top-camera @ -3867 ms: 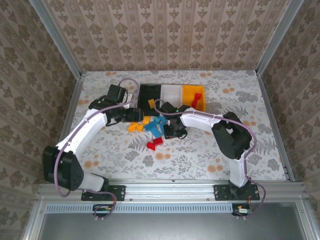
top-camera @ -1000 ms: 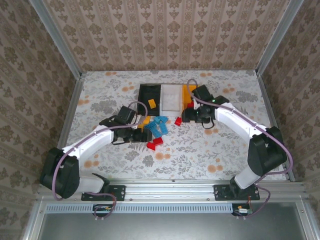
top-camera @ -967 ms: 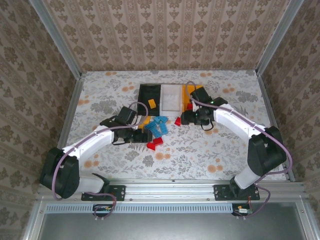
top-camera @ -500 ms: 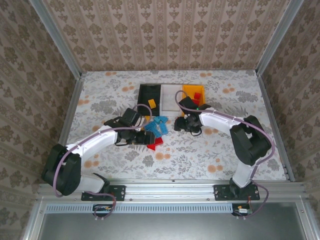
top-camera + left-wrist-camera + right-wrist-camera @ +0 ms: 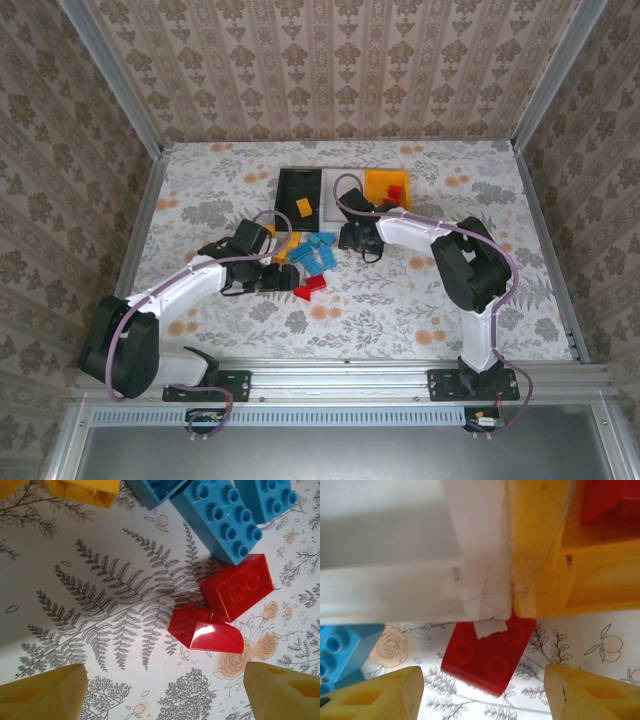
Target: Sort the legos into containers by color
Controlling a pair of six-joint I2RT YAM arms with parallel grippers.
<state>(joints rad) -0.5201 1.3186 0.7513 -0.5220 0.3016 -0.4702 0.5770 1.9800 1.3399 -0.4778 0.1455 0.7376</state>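
Right, from the top camera I am seeing the left gripper [image 5: 290, 283] hovering low at the loose pile, just beside the two red bricks [image 5: 310, 287]. The right gripper [image 5: 350, 238] is sitting folded in against the near edge of the trays. The black tray [image 5: 298, 180] is holding an orange brick [image 5: 303, 207] and the orange-yellow tray [image 5: 378, 180] is holding a red piece [image 5: 395, 192]. So I am judging that reds belong there and that the white tray [image 5: 347, 197] is waiting for the blue bricks [image 5: 316, 252].

On the left wrist camera the jaws are standing wide with nothing between them. The red pair is lying just ahead, touching each other, and one is also touching a blue brick. I am reading this as a line-up for a red pick.

On the right wrist camera the fingers are standing apart either side of a single red brick [image 5: 487, 655], not touching it. It is lying on the table, tucked against the corner where the white and orange-yellow trays meet. I am judging it has to be lifted over the wall.

The table is wearing a flat cloth [image 5: 400, 300] printed with ferns and flowers. Patterned wallpaper [image 5: 330, 70] is covering the walls inside an aluminium frame [image 5: 110, 80].
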